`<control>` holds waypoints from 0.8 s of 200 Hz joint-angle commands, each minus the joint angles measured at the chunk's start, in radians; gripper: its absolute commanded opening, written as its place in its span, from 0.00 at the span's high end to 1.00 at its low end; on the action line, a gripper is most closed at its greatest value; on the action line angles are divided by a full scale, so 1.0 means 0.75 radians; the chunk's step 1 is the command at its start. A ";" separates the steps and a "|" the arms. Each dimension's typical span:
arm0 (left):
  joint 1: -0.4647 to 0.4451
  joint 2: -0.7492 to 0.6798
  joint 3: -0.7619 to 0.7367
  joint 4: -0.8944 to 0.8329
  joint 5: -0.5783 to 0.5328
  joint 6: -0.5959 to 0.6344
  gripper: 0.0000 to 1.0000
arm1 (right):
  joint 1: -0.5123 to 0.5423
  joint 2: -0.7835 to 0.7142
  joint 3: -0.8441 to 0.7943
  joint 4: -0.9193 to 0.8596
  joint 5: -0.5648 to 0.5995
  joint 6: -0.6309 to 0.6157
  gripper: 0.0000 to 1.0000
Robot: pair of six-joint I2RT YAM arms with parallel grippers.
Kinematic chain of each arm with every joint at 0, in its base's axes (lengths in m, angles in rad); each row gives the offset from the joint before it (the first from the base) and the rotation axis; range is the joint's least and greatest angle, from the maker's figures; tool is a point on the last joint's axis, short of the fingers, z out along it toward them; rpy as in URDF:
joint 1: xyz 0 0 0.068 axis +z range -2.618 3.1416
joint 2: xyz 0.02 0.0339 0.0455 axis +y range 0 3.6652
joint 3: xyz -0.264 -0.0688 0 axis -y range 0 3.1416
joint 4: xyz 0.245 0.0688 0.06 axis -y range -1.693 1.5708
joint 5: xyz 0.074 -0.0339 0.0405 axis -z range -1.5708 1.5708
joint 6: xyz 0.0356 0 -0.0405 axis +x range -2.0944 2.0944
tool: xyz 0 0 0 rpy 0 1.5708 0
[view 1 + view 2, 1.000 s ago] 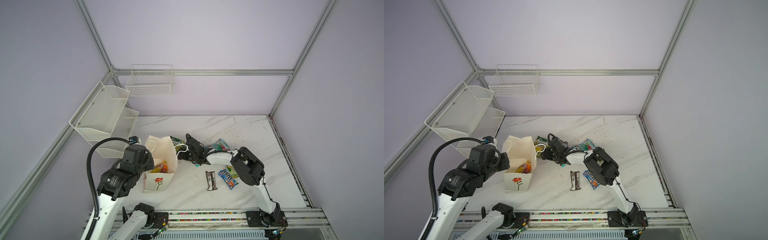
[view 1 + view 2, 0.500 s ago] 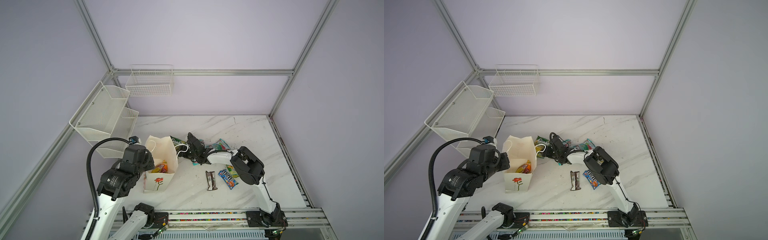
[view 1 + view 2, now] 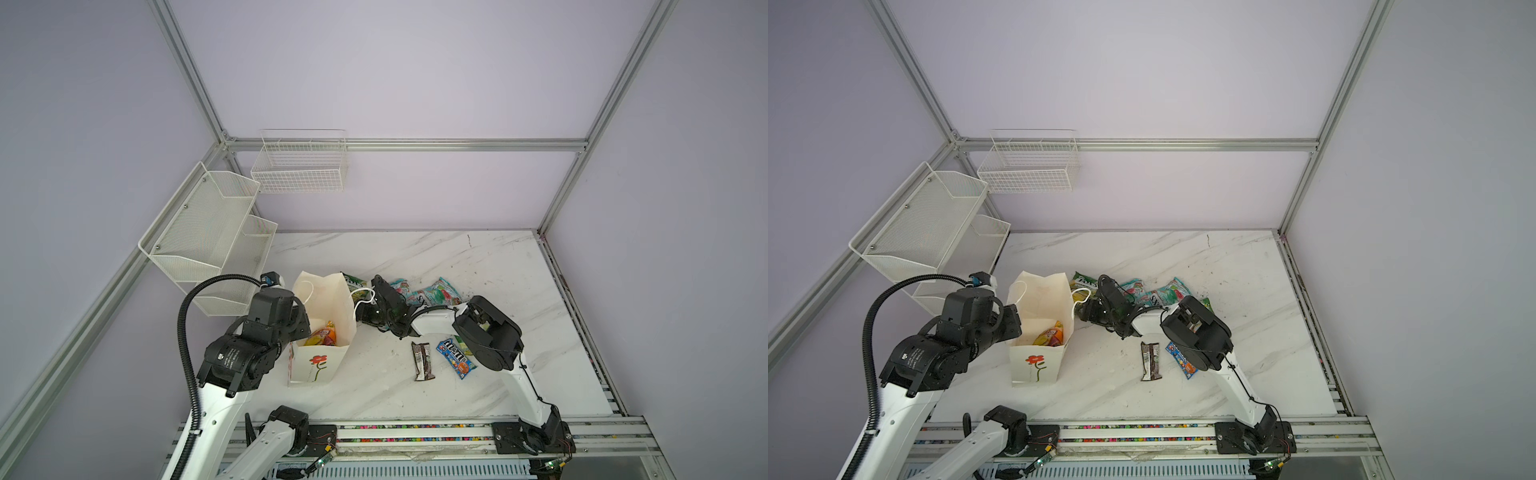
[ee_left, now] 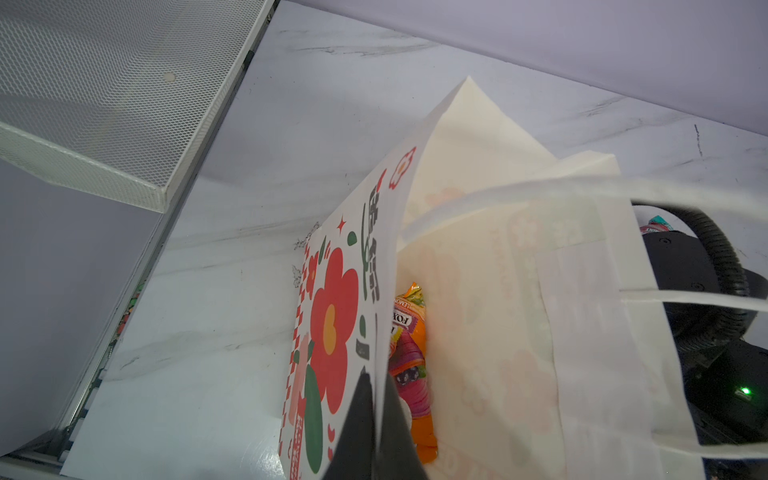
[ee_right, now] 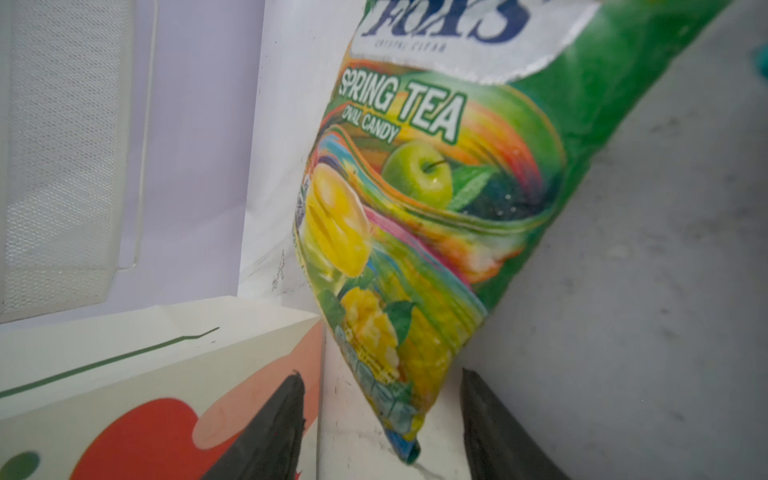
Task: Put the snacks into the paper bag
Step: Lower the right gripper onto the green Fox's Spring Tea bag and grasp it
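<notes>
Beside the bag [image 3: 320,291], the green pouch [image 5: 415,216] (likely light, limp, slippery) sits between the parted right fingers [image 5: 270,428], best pinched at its sealed corner; left fingers [image 4: 353,428] clamp the bag wall.

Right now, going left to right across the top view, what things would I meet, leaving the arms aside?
White mesh shelf → paper bag → dark brown bar → blue M&M's packet.
</notes>
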 commanded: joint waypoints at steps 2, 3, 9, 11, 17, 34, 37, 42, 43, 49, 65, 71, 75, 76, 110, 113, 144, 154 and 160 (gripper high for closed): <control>0.012 -0.010 -0.026 0.090 0.002 -0.020 1.00 | 0.000 0.064 -0.010 0.067 -0.017 0.074 0.42; 0.011 -0.010 -0.025 0.091 0.002 -0.020 1.00 | 0.000 0.064 -0.010 0.067 -0.017 0.074 0.42; 0.011 -0.013 -0.024 0.089 0.004 -0.017 1.00 | 0.001 0.072 -0.008 0.074 -0.017 0.079 0.44; 0.011 -0.011 -0.024 0.090 0.003 -0.017 1.00 | 0.000 0.072 -0.008 0.077 -0.016 0.080 0.45; 0.011 -0.013 -0.024 0.089 0.004 -0.017 1.00 | -0.001 0.076 -0.008 0.082 -0.017 0.084 0.47; 0.011 -0.013 -0.024 0.087 0.004 -0.017 1.00 | -0.001 0.081 -0.006 0.095 -0.019 0.092 0.55; 0.012 -0.013 -0.025 0.087 0.004 -0.017 1.00 | -0.001 0.081 -0.008 0.095 -0.018 0.093 0.56; 0.011 -0.013 -0.025 0.087 0.003 -0.017 1.00 | -0.001 0.081 -0.010 0.095 -0.014 0.093 0.59; 0.011 -0.012 -0.024 0.087 0.003 -0.018 1.00 | 0.000 0.080 -0.009 0.095 -0.013 0.093 0.60; 0.011 -0.013 -0.024 0.086 0.004 -0.017 1.00 | 0.001 0.079 -0.010 0.097 -0.011 0.095 0.63; 0.011 -0.012 -0.024 0.087 0.005 -0.017 1.00 | -0.001 0.077 -0.011 0.101 -0.009 0.095 0.73; 0.011 -0.012 -0.025 0.086 0.005 -0.016 1.00 | 0.000 0.075 -0.012 0.101 -0.006 0.095 0.77; 0.011 -0.011 -0.023 0.086 0.005 -0.017 1.00 | -0.001 0.073 -0.011 0.101 -0.005 0.095 0.80; 0.011 -0.010 -0.023 0.085 0.005 -0.018 1.00 | -0.001 0.073 -0.011 0.101 -0.005 0.095 0.80; 0.011 -0.011 -0.015 0.087 0.009 -0.016 1.00 | 0.000 0.032 -0.021 0.073 0.026 0.074 0.97; 0.011 -0.011 -0.013 0.087 0.010 -0.016 1.00 | 0.001 0.026 -0.023 0.071 0.029 0.068 0.99; 0.011 -0.012 -0.003 0.087 0.022 -0.010 1.00 | 0.001 -0.057 -0.019 -0.026 0.095 -0.023 1.00; 0.011 -0.015 0.002 0.085 0.026 -0.007 1.00 | 0.001 -0.092 -0.015 -0.077 0.114 -0.067 1.00; 0.011 -0.015 0.004 0.086 0.028 -0.004 1.00 | 0.000 -0.117 -0.010 -0.114 0.131 -0.095 1.00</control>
